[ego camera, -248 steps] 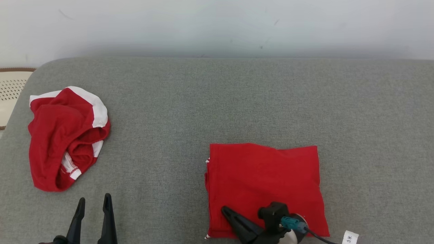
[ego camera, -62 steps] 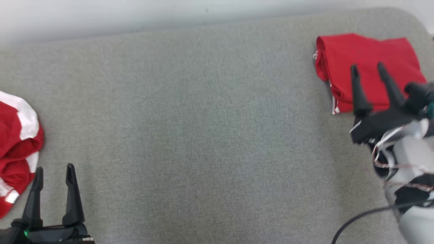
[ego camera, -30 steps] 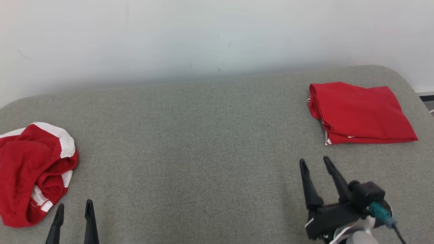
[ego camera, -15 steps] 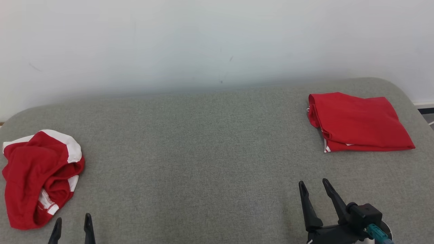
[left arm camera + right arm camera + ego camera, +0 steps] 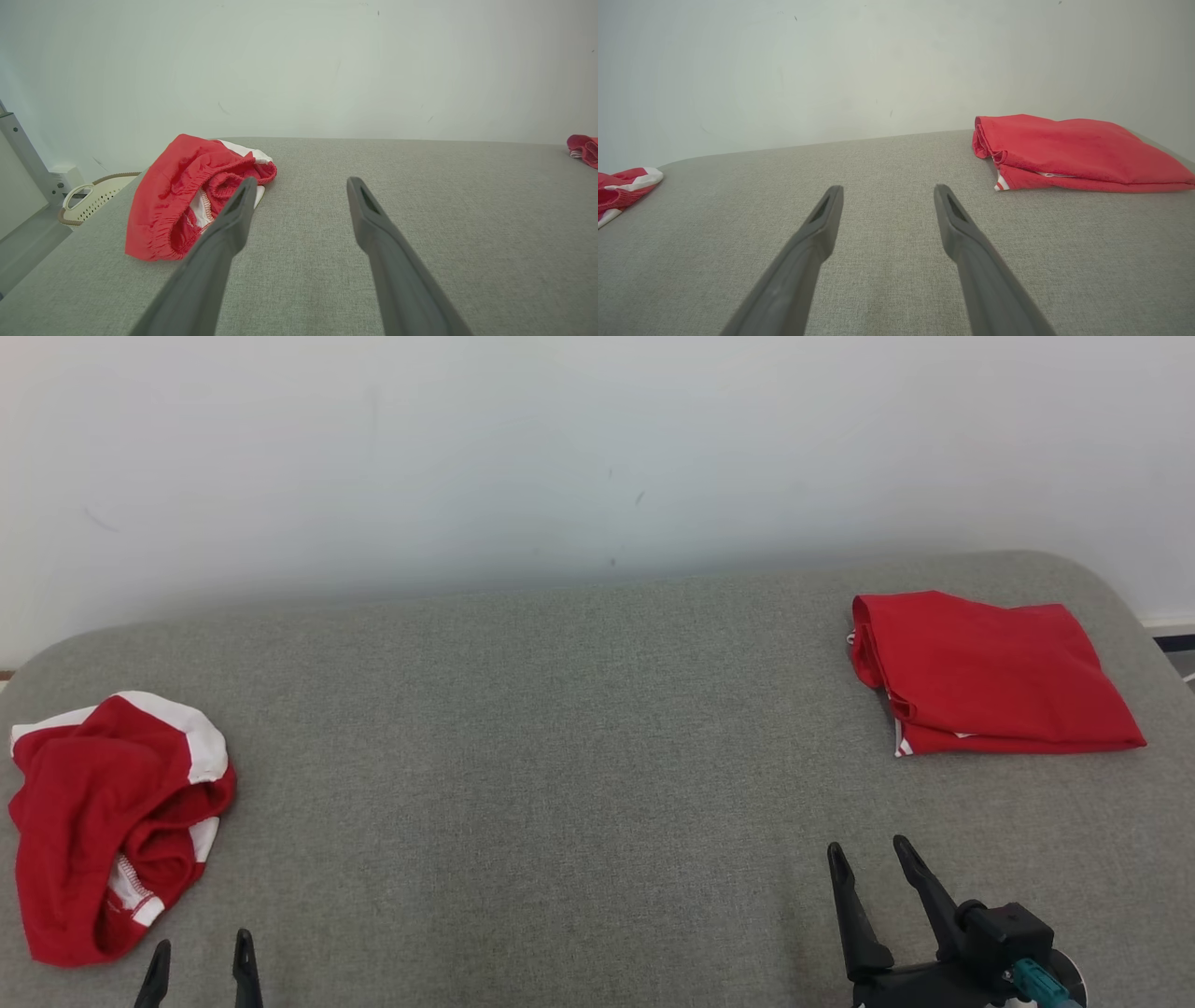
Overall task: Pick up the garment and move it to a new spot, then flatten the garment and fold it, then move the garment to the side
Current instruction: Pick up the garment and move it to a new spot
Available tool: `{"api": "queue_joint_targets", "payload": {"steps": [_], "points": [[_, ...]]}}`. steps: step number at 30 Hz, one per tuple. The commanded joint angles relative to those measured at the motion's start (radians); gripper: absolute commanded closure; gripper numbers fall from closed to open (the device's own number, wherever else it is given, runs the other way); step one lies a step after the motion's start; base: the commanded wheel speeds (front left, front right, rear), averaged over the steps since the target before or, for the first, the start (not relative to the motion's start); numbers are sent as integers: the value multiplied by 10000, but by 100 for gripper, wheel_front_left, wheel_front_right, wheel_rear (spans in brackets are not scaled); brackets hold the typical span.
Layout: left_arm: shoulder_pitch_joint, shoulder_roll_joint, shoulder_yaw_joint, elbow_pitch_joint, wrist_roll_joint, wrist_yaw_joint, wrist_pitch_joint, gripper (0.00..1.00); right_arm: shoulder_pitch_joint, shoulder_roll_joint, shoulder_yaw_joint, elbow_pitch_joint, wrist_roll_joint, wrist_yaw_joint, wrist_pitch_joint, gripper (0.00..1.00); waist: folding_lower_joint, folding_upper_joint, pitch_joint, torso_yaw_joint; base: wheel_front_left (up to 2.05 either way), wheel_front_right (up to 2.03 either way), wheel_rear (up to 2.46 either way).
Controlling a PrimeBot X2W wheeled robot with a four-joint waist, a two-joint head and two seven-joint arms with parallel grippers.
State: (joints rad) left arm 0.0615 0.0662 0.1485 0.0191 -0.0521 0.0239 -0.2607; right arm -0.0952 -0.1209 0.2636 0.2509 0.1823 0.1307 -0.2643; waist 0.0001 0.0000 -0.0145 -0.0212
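Holds nothing in the released right gripper (image 5: 868,849), near the flat, folded red fabric garment (image 5: 990,677) on the grey woven surface (image 5: 560,756), nor in the released left gripper (image 5: 203,947), well apart from that garment, about as far off as the crumpled red-and-white cloth heap (image 5: 103,821).

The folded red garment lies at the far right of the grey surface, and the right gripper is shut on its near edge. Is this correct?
No. The folded red garment lies at the far right of the grey surface, but the right gripper is open and holds nothing, apart from the garment; the head view shows it.
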Motion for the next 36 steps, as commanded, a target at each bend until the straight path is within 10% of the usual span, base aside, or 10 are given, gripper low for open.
{"api": "queue_joint_targets", "payload": {"steps": [1,36], "points": [[122,55,9,-33,27,38,-36,0,36,-49,6,25,-75,1,-19,0,-1,0,3,4,0,0,0],[219,148,379,92,-374,295,-36,0,75,-174,381,107,499,1,-19,0,-1,0,-388,2045,0,0,0]]}}
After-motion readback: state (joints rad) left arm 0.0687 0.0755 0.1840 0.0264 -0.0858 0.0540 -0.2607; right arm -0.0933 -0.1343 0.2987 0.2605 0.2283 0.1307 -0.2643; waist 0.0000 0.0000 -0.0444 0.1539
